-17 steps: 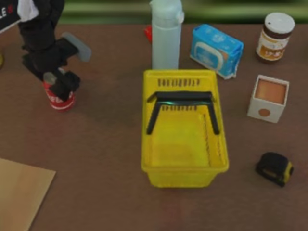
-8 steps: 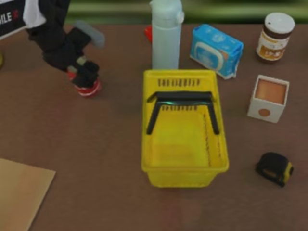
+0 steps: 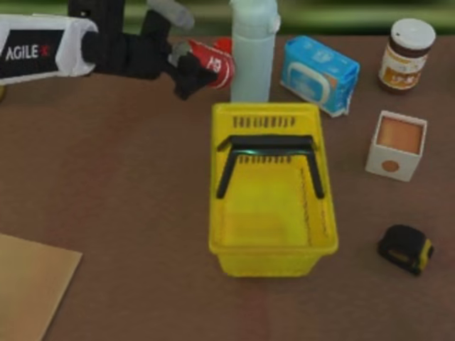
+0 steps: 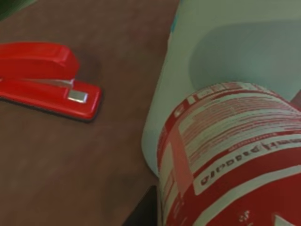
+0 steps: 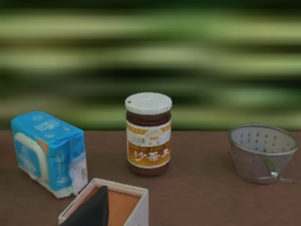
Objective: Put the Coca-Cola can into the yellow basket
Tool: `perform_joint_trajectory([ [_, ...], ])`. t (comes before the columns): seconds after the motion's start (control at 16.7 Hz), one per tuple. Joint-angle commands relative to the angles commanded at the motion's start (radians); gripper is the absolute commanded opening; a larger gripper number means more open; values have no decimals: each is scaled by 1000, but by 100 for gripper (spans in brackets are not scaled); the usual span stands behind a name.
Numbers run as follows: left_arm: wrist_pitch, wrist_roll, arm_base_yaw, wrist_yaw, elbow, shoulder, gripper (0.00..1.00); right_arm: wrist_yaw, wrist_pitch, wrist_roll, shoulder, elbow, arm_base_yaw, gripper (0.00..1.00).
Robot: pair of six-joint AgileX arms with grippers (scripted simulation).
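Observation:
The Coca-Cola can (image 3: 215,64) hangs tilted above the table at the back, just left of a tall pale bottle (image 3: 249,50). My left gripper (image 3: 193,62) is shut on it, its arm reaching in from the left. In the left wrist view the can (image 4: 235,155) fills the near side, pressed close to the bottle (image 4: 225,52). The yellow basket (image 3: 264,112) stands in the middle of the table, in front of the can, black handles folded across it. The right arm is outside the top view; its wrist view shows only one dark finger (image 5: 94,209).
A red stapler (image 4: 47,80) lies behind the bottle. At the right are a blue wipes pack (image 3: 318,73), a brown jar (image 3: 407,53), a white box (image 3: 397,145) and a tape measure (image 3: 405,249). A metal strainer (image 5: 263,153) sits farther right, a wooden board (image 3: 32,284) front left.
My left gripper has lifted the can off the table at the left and carried it right and back, up to the pale bottle. The can now tilts. The basket has not moved.

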Motion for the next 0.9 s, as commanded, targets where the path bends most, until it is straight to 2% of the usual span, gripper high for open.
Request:
perform_joint_trajectory([
  [0.3, 508, -170, -44, 311, -200, -93, 0, 0, 0, 0, 0, 0, 0, 100],
  [0.54, 783, -265, -69, 497, -315, -167, 0, 0, 0, 0, 0, 0, 0, 100],
  [0.72, 879, -301, -79, 572, -361, -202, 0, 0, 0, 0, 0, 0, 0, 100],
  [0.9, 890, -305, -80, 581, -367, -207, 0, 0, 0, 0, 0, 0, 0, 100],
])
